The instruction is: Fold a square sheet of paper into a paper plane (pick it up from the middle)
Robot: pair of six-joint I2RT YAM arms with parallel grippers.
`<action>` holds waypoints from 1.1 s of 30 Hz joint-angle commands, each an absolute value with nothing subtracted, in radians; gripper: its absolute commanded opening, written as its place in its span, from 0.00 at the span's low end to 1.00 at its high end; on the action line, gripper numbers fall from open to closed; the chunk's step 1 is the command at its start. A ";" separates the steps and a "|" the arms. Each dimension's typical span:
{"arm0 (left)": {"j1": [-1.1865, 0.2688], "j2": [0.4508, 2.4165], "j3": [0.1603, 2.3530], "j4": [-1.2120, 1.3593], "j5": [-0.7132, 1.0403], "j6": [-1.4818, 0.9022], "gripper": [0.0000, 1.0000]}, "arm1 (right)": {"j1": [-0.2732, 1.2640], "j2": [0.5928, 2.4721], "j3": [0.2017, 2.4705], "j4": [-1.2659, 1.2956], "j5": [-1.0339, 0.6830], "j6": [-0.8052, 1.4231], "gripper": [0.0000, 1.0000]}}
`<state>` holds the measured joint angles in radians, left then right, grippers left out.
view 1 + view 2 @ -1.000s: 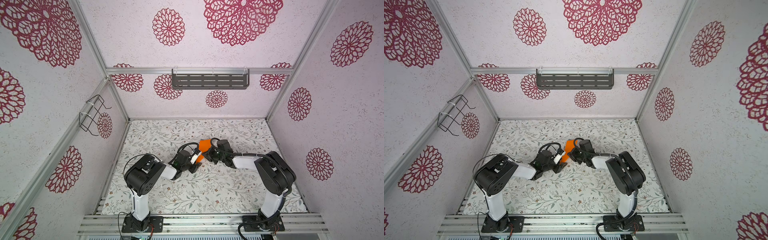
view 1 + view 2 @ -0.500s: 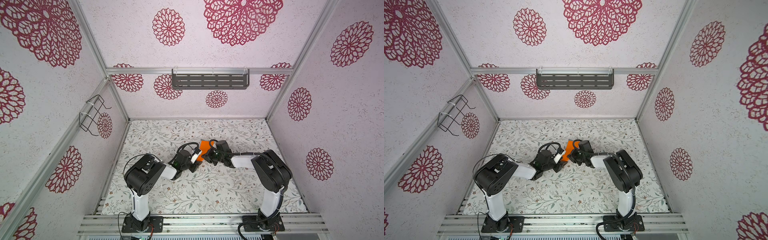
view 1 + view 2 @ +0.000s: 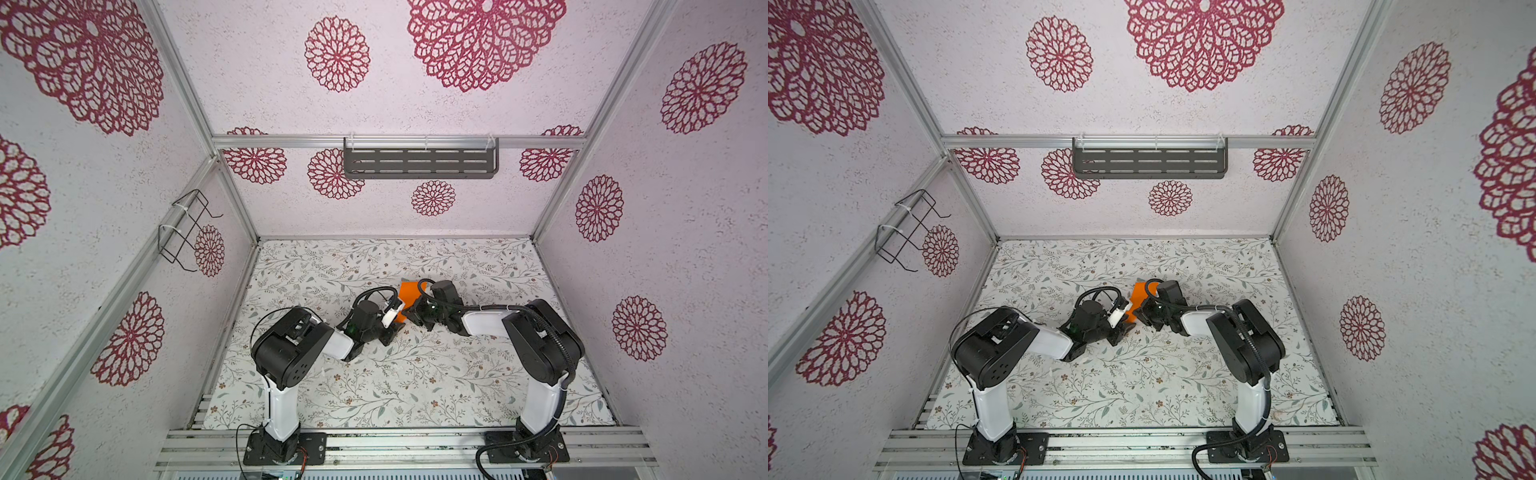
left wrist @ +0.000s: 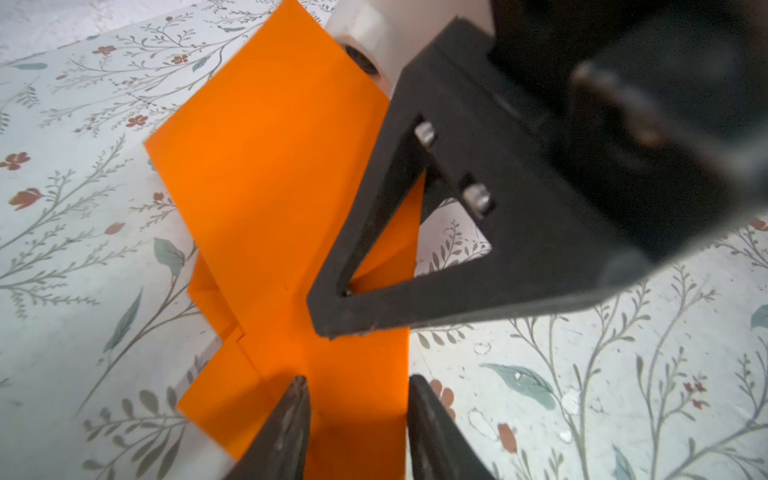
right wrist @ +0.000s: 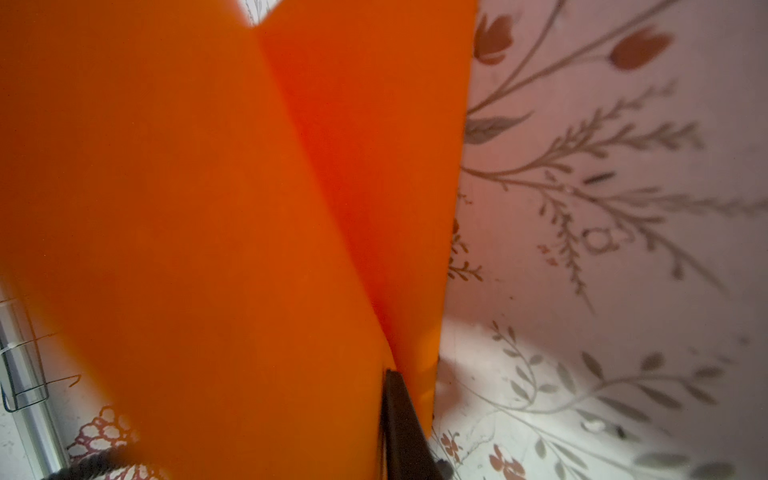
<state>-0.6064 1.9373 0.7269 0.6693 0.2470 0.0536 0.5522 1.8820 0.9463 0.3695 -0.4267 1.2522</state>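
Where the two arms met near the middle of the floral tabletop, the square sheet of paper sat between them. It was bright orange and already creased into overlapping layers rather than lying as a flat square. In both top views only a small patch of it showed, just beyond the wrists and wedged between the two pincers.

The right pincer reached in from the right with its jaws pressed together. In the left wrist view the right pincer showed as a black triangular frame. It came down onto the square sheet of paper close to the sheet's middle, its tip set where several creases crossed. A broad flap above that tip stood tilted off the tabletop. In the right wrist view the square sheet of paper rose close before the lens. One long crease ran down into the right pincer, whose dark tip had the paper pinched.

The left pincer came from the left, its tip just beside the right one. Its jaws stood partly apart, gripping nothing. In the left wrist view the left pincer straddled a narrow strip of the sheet. Orange filled the gap between the two dark fingers, and the sheet's straight edge ran just beside one of them. Whether those fingers touched the paper could not be told.
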 commanded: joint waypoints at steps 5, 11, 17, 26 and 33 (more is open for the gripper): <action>-0.595 1.990 0.744 0.685 0.257 0.082 0.39 | 0.546 1.883 0.949 0.423 -0.460 1.298 0.14; -0.594 1.993 0.758 0.647 0.276 0.088 0.25 | 0.542 1.883 0.950 0.417 -0.453 1.290 0.19; -0.587 1.984 0.756 0.628 0.284 0.085 0.21 | 0.536 1.873 0.943 0.396 -0.436 1.272 0.25; -0.583 1.915 0.762 0.603 0.326 0.085 0.29 | 0.521 1.872 0.952 0.326 -0.401 1.216 0.24; -0.583 1.895 0.785 0.582 0.347 0.073 0.30 | 0.521 1.880 0.954 0.317 -0.399 1.206 0.16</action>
